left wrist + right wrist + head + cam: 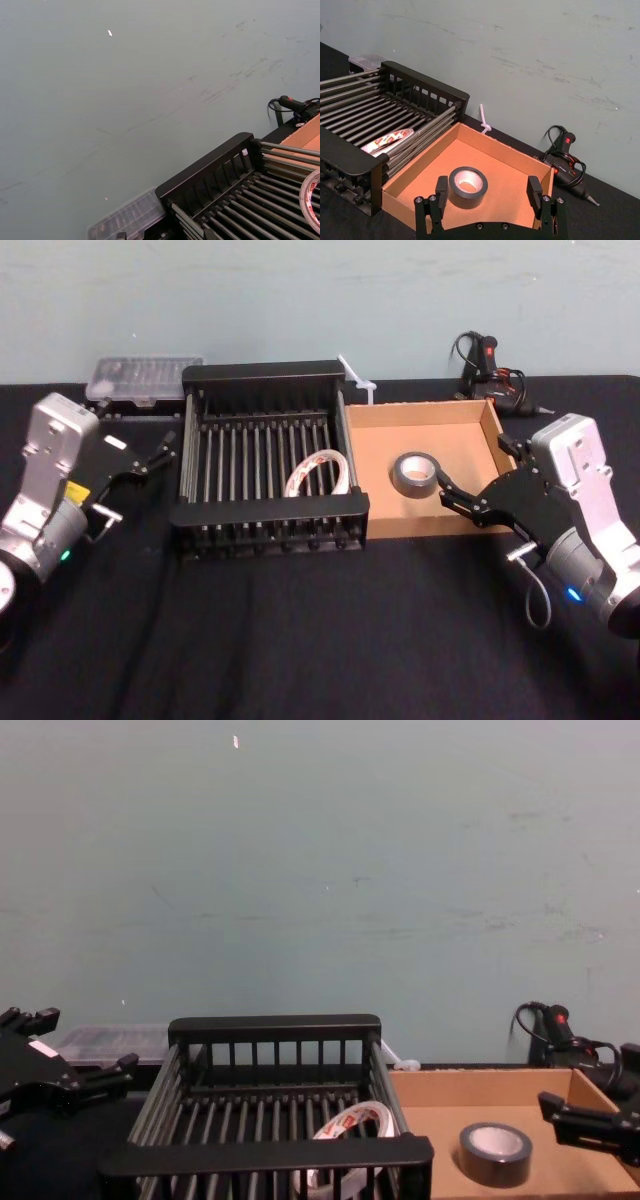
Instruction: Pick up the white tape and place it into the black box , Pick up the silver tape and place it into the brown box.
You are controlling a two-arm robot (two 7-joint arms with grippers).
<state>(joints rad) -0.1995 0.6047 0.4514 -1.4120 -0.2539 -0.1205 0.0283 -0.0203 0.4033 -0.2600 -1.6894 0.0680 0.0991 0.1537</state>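
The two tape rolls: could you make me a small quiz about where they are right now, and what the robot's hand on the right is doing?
1. Fill the gap: the fingers of the right gripper are ____ (open or shut).
2. True or false: the white tape lies in the brown box.
3. The silver tape is: A) lying flat on the brown box's floor; B) clamped in the right gripper; C) stacked on the white tape.

Key: 1 open, with nothing between them. 2 false: it leans inside the black box. 3 A.
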